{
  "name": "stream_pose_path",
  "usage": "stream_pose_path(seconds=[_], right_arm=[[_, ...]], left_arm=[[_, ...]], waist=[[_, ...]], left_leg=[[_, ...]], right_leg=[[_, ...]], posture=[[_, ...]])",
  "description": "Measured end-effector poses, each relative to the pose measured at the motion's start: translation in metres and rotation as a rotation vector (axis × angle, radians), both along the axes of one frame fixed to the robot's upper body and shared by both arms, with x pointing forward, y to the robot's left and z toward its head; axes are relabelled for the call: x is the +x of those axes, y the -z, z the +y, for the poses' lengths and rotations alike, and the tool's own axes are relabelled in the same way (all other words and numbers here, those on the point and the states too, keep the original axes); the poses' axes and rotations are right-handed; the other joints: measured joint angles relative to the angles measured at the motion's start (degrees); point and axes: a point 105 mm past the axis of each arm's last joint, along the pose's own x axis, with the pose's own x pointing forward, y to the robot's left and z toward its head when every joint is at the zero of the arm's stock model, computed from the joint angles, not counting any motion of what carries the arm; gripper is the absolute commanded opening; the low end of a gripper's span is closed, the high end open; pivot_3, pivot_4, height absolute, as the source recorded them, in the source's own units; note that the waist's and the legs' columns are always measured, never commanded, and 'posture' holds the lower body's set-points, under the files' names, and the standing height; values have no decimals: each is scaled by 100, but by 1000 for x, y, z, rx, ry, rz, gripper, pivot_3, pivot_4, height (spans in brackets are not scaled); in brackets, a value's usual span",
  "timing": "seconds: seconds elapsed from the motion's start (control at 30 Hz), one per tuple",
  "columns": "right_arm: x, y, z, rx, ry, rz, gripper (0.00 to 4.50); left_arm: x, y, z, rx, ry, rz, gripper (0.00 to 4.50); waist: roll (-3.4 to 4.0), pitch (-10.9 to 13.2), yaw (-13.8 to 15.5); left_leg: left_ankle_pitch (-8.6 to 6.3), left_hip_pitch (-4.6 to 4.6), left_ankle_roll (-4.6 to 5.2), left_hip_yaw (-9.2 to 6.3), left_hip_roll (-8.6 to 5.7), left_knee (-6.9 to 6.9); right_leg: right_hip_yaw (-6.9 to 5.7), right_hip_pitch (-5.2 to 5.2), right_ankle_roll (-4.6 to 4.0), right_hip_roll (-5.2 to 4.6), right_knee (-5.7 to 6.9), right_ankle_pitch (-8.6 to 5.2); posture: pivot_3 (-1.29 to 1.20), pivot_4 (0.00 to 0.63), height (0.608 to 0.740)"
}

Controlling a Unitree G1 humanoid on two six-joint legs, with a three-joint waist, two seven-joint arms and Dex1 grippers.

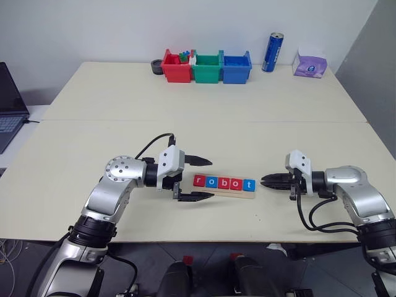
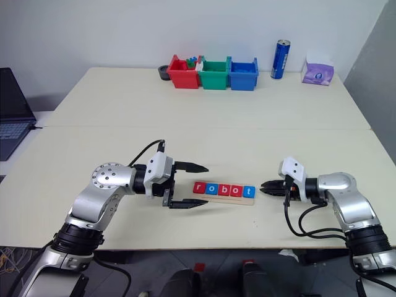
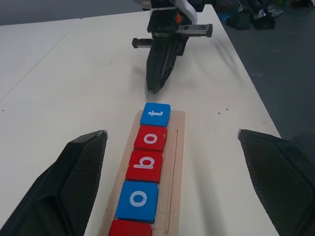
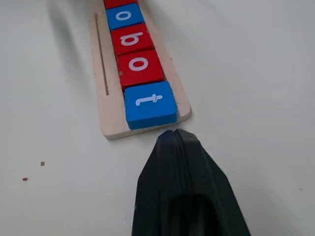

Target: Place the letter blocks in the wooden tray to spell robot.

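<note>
— So, which way does the wooden tray (image 1: 230, 193) lie?

— Its long axis runs left to right across the near part of the table (image 1: 204, 111), between the two arms. The letter blocks (image 1: 223, 183) sit on it in one touching row, reading r, o, b, o, t from the robot's left.

— How many blocks?

— Five: red r, blue o, red b, red o, blue t (three red, two blue). One tray.

— And the claws?

— The left gripper (image 1: 199, 178) stands spread wide at the r end, one finger beyond the tray's line and one nearer, holding nothing. The right gripper (image 1: 268, 180) is pinched together and empty, its tip just off the t end.

— What do the wrist views add?

— The right wrist view shows a thin groove along the tray beside the blocks, and the tip just short of the tray's end. The head views show three bins (image 1: 206, 67) at the far edge (red, green, blue), a blue can (image 1: 272, 52), a purple tissue pack (image 1: 309, 64) and a laptop (image 1: 10, 105).
</note>
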Motion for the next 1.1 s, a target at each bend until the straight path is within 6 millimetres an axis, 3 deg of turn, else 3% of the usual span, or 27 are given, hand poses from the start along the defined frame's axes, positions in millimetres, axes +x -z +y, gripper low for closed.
stream_pose_path(seconds=[0.8, 1.1], right_arm=[[2, 2, 26, 11, -63, -35, 25], [3, 2, 27, 11, -65, -35, 25]], left_arm=[[1, 0, 0, -1, -8, -2, 4500], [2, -1, 0, -4, -19, -5, 4500]], waist=[[0, 0, 3], [0, 0, 4]], left_leg=[[0, 0, 0, -1, 0, 1], [0, 0, 0, -1, -1, 1]], right_leg=[[0, 1, 0, -1, 0, 0], [0, 1, 0, -1, 0, 0]], posture=[[0, 150, 740], [0, 150, 740]])
